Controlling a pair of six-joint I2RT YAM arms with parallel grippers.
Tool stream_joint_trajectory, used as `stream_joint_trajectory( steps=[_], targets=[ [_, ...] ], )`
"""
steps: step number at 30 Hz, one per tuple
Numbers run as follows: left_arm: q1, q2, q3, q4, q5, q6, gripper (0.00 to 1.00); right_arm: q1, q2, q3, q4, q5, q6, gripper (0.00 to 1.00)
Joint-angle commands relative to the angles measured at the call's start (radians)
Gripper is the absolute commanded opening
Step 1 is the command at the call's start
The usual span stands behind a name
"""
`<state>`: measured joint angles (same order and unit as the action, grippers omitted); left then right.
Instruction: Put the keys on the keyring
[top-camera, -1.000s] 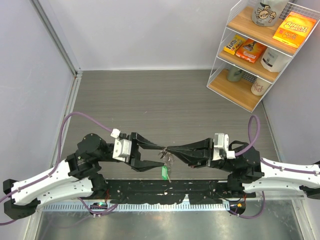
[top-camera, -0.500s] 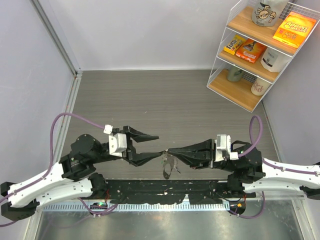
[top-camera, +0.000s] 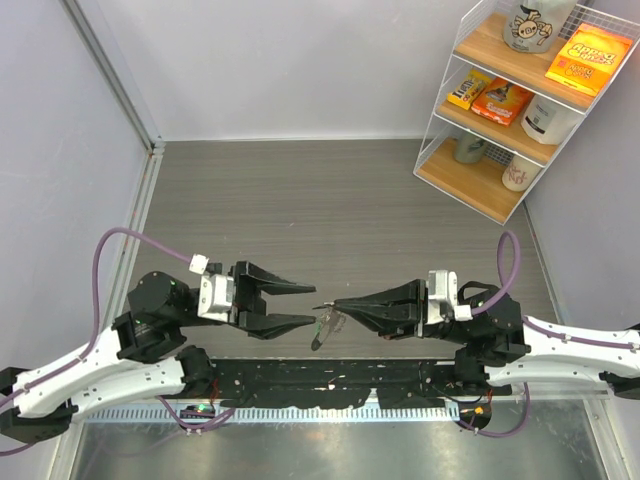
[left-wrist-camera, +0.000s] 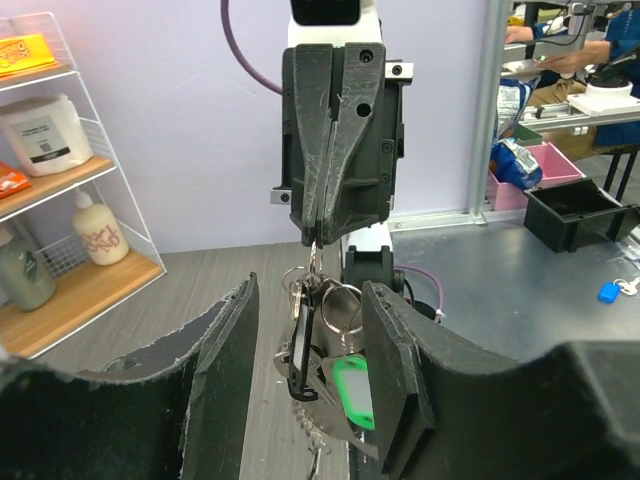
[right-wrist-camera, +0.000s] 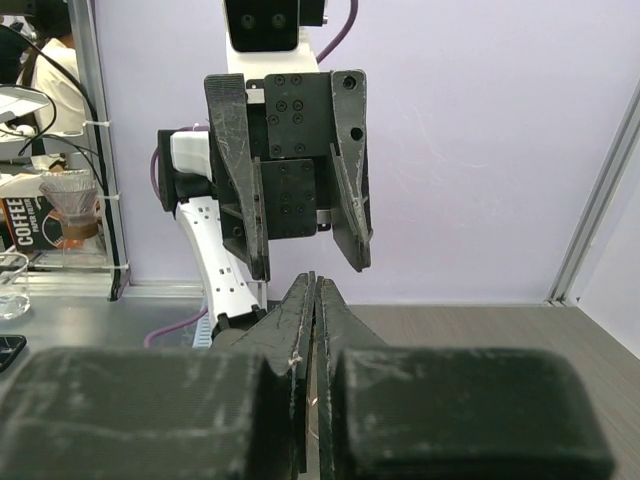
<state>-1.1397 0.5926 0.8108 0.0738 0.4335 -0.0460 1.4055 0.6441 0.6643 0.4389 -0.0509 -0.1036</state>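
Right gripper (top-camera: 335, 303) is clenched; its closed tips pinch the top of the keyring (left-wrist-camera: 345, 303), so the bunch hangs free in the air above the near edge of the table (top-camera: 330, 210), between the 2 arms. The keys (left-wrist-camera: 300, 350) dangle beside the loop with the green tag (left-wrist-camera: 352, 392) among them. Whether every key is already threaded I cannot tell: the pieces overlap in the left wrist view. Left gripper (top-camera: 312, 300) is released and holds nothing. Its 2 fingers (left-wrist-camera: 228, 370) flank the hanging bunch without touching it. Judgement on the step in hand: the left arm needs a hold on 1 part of the bunch, probably a key head or the loop's lower arc, so the 2 arms can work against each other. To do it well, close slowly on 1 flat face only, not across the whole cluster, since a grab on several loose parts would twist the ring in the right pinch. Keep the right arm motionless so the bunch does not swing. Risk: the pinch on thin wire is slight, and a sideways knock could pull the ring out.
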Motion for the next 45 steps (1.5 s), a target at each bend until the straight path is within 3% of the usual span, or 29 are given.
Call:
stream_joint_trajectory(
  steps=[1, 14, 45],
  targets=[
    [-0.003, 0.032, 0.045, 0.058, 0.043, -0.017, 0.49, 0.001, -0.004, 0.06, 0.06, -0.023, -0.008, 0.06],
    [-0.005, 0.085, 0.077, 0.058, 0.07, -0.025, 0.33, 0.001, -0.006, 0.07, 0.06, -0.05, -0.011, 0.05],
    [-0.003, 0.105, 0.087, 0.064, 0.1, -0.031, 0.2, 0.001, 0.029, 0.09, 0.052, -0.066, -0.025, 0.05]
  ],
)
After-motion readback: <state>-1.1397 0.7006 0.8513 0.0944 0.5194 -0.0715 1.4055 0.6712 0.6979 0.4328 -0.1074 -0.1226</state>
